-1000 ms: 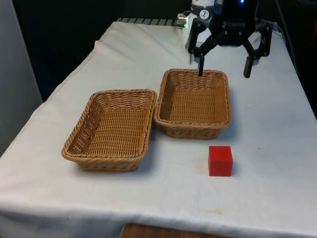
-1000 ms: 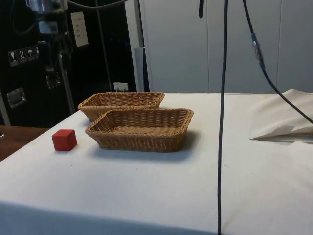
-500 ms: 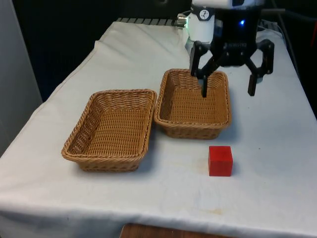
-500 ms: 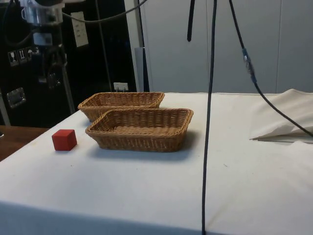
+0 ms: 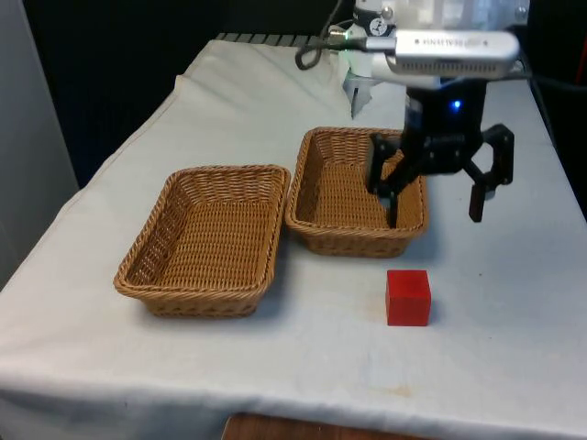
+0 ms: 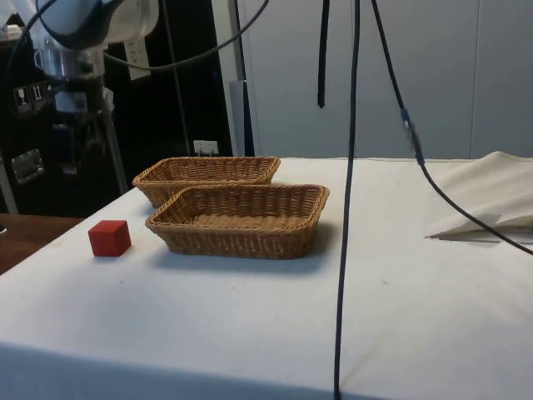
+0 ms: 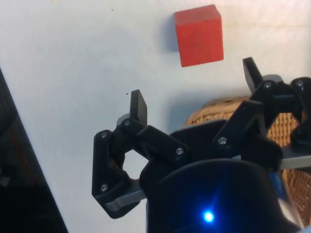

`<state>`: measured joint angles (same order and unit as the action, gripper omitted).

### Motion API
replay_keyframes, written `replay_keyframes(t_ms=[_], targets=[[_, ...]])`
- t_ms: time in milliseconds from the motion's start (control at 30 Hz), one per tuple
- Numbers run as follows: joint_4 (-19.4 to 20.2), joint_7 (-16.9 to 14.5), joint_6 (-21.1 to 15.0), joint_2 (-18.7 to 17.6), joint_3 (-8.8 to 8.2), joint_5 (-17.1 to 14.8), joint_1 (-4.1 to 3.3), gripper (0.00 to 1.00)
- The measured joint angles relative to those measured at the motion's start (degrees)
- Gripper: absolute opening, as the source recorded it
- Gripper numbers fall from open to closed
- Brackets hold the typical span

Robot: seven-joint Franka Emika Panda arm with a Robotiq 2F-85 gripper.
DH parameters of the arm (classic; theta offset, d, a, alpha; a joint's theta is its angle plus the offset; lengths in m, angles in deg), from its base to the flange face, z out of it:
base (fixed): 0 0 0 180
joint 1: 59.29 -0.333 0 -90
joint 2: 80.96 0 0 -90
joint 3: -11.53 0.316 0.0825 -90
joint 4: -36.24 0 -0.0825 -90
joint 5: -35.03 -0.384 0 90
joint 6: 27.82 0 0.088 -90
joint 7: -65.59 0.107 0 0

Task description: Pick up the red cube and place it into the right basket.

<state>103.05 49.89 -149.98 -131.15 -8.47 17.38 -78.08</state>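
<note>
Red and solid, the small wooden cube [image 5: 408, 297] sits flat on the white cloth, just in front of the right-hand woven wicker basket [image 5: 359, 190]. My black two-finger gripper [image 5: 435, 202] hangs spread wide above, empty. Descending off-centre, a finger could nudge the cube aside.

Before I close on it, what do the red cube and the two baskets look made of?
Red cube: looks like painted wood or hard plastic; matte, flat faces, crisp edges, so I can't tell which. Right basket and left basket: woven wicker or rattan; tan strands and braided rims. Both seem rigid.
</note>
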Motion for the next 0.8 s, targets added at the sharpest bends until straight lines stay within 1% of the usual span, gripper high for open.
replay_keyframes(t_ms=[233,367,500,667,733,800], targets=[[-0.1,0.2,-1.8,-2.1,0.92,-0.1,-0.06,1.00],[-0.3,0.3,-1.8,-2.8,1.03,-0.3,-0.06,1.00],[-1.0,0.6,-1.8,-4.4,1.15,-0.9,0.00,1.00],[-1.3,0.7,-1.8,-5.2,1.15,-1.5,0.29,1.00],[-1.4,0.8,-1.8,-5.5,1.15,-1.7,0.52,1.00],[-1.4,0.8,-1.8,-5.7,0.97,-1.9,0.97,1.00]])
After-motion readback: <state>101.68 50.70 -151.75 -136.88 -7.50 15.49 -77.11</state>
